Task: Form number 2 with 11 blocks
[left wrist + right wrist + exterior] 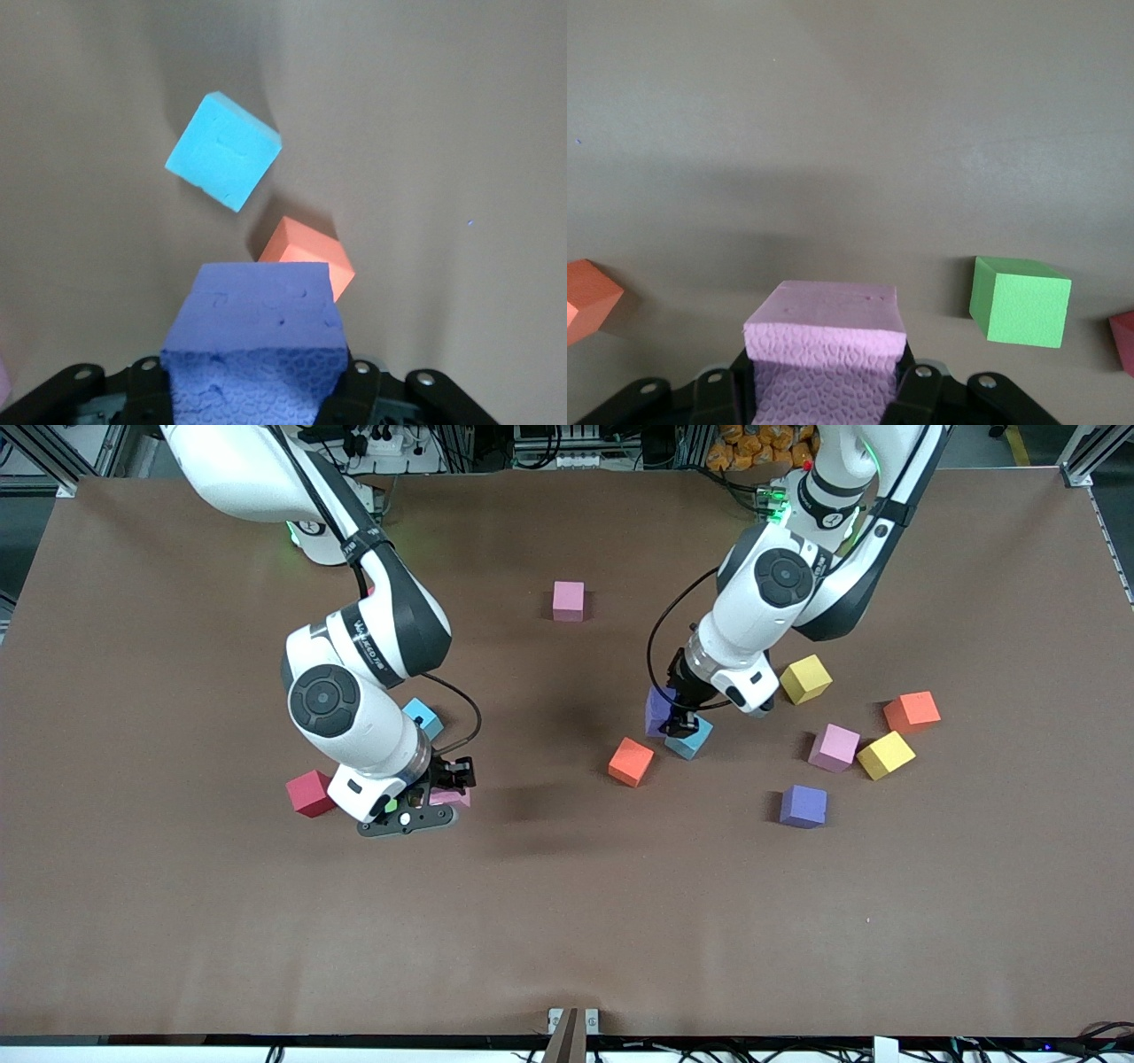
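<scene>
Front view: no digit started yet, so this looks like the gathering step w/ both arms carrying a cube at once. Left gripper [680,722] is clamped on a purple block [658,707], up over a blue block [690,739] and an orange-red block [631,761] mid-table. Right gripper [447,784] is clamped on a pink block [452,798], up over the table near a red block [309,792], toward the right arm's end. Rest of the blocks lie scattered: pink [569,600] near the bases, pink [834,747], purple [803,806] and orange [912,711] toward the left arm's end, mixed w/ two yellow cubes [805,678]. Left wrist view: purple block [257,341] sits between the jaws, blue [223,150] and orange-red [307,257] below it. Right wrist view: pink block [826,345] gripped, green block [1020,300] just beside on the table. Next, imo: set both down square on a bare patch, edges touching, as a first row. No containers anywhere.
</scene>
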Robot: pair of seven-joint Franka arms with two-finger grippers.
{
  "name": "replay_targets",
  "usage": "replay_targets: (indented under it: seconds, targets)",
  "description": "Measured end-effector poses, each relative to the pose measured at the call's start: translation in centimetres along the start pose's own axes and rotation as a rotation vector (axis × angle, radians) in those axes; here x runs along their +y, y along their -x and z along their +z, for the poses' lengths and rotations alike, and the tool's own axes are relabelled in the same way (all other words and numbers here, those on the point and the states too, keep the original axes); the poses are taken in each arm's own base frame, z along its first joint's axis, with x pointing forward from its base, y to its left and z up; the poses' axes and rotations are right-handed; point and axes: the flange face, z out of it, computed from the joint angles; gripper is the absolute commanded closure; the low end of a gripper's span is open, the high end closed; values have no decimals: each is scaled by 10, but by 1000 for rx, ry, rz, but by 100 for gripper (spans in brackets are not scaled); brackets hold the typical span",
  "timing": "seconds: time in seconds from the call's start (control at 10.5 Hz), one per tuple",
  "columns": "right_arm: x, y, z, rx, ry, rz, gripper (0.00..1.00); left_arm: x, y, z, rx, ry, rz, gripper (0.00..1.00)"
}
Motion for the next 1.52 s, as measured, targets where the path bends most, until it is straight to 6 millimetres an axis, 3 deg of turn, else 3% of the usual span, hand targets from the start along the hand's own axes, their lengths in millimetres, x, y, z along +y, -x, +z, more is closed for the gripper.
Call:
replay_targets:
  seconds: [0.19,0.66,1.52]
  targets:
    - [0,0,0,0,0,0,100,1,-1,0,-4,-1,-8,65]
    - [1,1,1,-5,2,1,100,-12,14,9,-24,-31,-23,65]
    - [0,1,1,-6,1,0,100,-25,40,7,-52,-42,-92,70]
